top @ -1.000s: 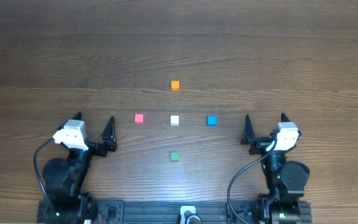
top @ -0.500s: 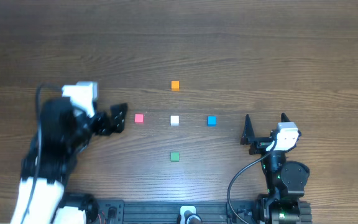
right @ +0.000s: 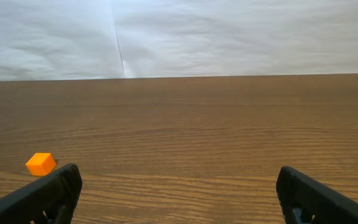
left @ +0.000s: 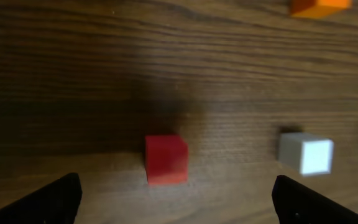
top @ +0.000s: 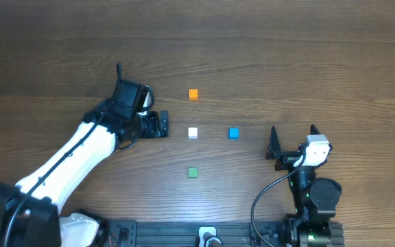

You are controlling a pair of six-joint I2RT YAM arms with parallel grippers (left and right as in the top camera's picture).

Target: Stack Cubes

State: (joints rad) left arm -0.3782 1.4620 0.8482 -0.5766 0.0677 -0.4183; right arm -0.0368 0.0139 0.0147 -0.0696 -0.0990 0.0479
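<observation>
Above bench left-centre | my left tool gapes wide, red cube just ahead, centred on its gap | right tool wide, farther off

red cube, white cube, orange cube

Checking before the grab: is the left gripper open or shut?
Open: the left gripper has its fingers wide apart, and the red cube lies untouched on the table.

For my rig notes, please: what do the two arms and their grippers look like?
Left arm: white shell, black joints. Left gripper: black. Right arm: black, white wrist block, looping black cable. Right gripper: black, pointed.
</observation>
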